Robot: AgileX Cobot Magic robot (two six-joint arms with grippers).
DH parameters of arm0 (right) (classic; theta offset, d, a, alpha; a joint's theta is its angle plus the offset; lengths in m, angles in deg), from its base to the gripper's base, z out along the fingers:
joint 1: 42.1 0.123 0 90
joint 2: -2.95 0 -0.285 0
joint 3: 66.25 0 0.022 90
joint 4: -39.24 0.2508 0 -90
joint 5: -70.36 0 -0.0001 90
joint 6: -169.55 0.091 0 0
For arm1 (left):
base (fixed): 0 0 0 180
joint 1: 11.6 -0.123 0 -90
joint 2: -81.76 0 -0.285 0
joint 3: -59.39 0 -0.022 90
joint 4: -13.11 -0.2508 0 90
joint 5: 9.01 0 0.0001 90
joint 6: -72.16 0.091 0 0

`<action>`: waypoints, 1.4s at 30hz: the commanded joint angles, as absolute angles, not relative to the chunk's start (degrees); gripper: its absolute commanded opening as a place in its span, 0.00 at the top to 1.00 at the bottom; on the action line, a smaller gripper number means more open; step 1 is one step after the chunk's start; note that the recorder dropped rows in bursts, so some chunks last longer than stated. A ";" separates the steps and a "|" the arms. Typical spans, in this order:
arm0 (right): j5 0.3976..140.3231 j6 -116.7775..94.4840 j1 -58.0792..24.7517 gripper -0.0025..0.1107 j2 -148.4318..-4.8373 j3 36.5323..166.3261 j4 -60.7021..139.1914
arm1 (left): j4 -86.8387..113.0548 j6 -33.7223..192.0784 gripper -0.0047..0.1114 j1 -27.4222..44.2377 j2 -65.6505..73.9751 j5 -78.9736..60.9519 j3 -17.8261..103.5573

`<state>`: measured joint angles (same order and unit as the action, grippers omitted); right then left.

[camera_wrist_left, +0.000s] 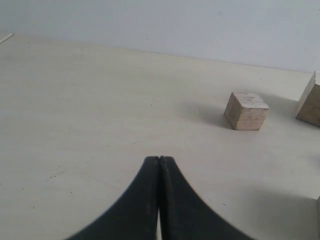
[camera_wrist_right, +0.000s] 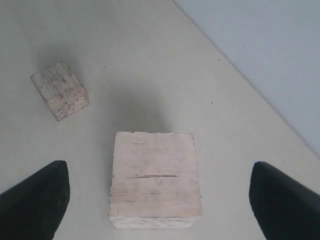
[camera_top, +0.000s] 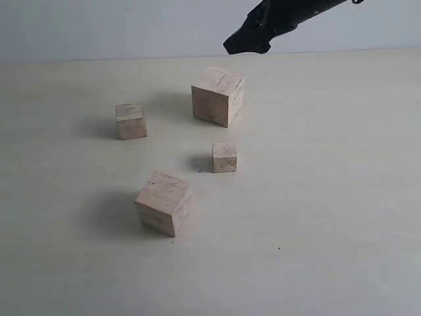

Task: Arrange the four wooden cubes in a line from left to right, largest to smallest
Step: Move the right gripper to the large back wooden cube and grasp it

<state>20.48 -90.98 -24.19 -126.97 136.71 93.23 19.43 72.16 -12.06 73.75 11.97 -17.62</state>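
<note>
Four wooden cubes sit apart on the pale table. The largest cube (camera_top: 218,96) is at the back, the second largest (camera_top: 164,203) at the front, the medium one (camera_top: 131,120) at the left, the smallest (camera_top: 224,157) in the middle. My right gripper (camera_top: 248,41) hangs above and to the right of the largest cube (camera_wrist_right: 155,177). It is open (camera_wrist_right: 157,167), with wide gaps between its fingers and the cube's sides. The medium cube (camera_wrist_right: 60,90) lies beyond. My left gripper (camera_wrist_left: 159,159) is shut on nothing, with the medium cube (camera_wrist_left: 246,111) ahead of it.
A grey wall (camera_top: 131,26) runs along the table's far edge. In the left wrist view a corner of the largest cube (camera_wrist_left: 310,102) shows at the frame's edge. Bare tabletop (camera_top: 329,197) spreads to the right of the cubes.
</note>
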 commanded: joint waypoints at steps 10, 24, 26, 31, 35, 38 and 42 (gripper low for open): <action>23.80 -101.25 -20.75 0.17 -134.38 137.07 102.04 | 19.25 72.16 0.96 -11.70 73.98 11.50 -17.83; 27.69 -102.88 -20.09 0.17 -138.41 137.47 102.25 | 19.25 72.16 0.96 -11.70 73.98 11.50 -17.83; 28.88 -102.88 -20.09 0.17 -139.53 137.57 102.25 | 19.25 72.16 0.96 -11.70 73.98 11.50 -17.83; 31.12 -102.97 -20.09 0.17 -140.84 137.57 102.64 | 19.25 72.16 0.96 -11.70 73.98 11.50 -17.83; 31.30 -102.97 -20.09 0.17 -141.77 137.57 102.64 | 19.25 72.16 0.96 -11.70 73.98 11.50 -17.83; 31.30 -102.97 -20.09 0.23 -141.75 137.57 102.64 | 19.25 72.16 0.96 -11.70 73.98 11.50 -17.83; 31.03 -102.57 -20.09 0.72 -141.75 137.57 102.64 | 19.25 72.16 0.96 -11.70 73.98 11.50 -17.83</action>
<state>31.02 -102.73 -20.12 -141.87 137.19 102.29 19.43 72.16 -12.06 73.75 11.97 -17.62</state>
